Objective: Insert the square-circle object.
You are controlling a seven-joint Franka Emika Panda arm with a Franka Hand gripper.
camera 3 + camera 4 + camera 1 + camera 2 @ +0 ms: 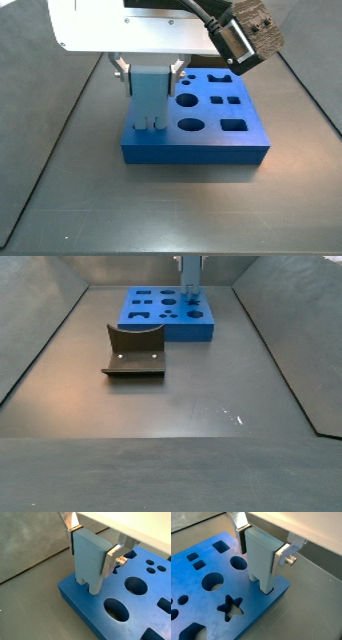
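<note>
The square-circle object (89, 559) is a pale blue tall block ending in two thin prongs, and it stands upright. My gripper (91, 552) is shut on its upper part, with a silver finger on each side in both wrist views (259, 551). The prong ends (266, 588) go into the top of the darker blue slab with shaped holes (137, 619) near one corner. They sit inside holes. In a side view the object (150, 98) hangs under the gripper (150, 74) over the slab's (214, 142) corner. It also shows in a side view (191, 281) at the far end.
The slab (158, 318) lies on the grey floor at the far end, with round, square and star holes (231, 606). The dark fixture (134, 351) stands in front of the slab. Grey walls (40, 326) slope up round the floor.
</note>
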